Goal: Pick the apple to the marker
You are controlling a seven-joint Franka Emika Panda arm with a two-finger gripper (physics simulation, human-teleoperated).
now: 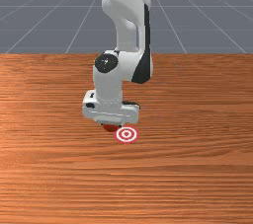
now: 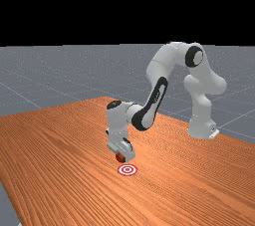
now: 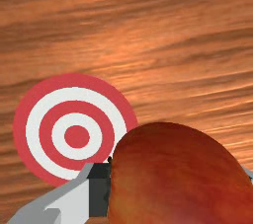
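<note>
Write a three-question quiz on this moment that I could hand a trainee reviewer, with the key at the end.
1. Multiple choice: What is the tool shut on?
A) a cup
B) the apple
C) a sponge

2. Fill in the blank: The marker is patterned in red and ____ rings.

3. True or false: The apple lies to the front view's right of the marker's center.

Key: 1. B; 2. white; 3. false

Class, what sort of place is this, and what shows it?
Probably a simulated robot workspace: a white and grey arm over a wood-grained table, a red-and-white target, and a grey floor with grid lines.
</note>
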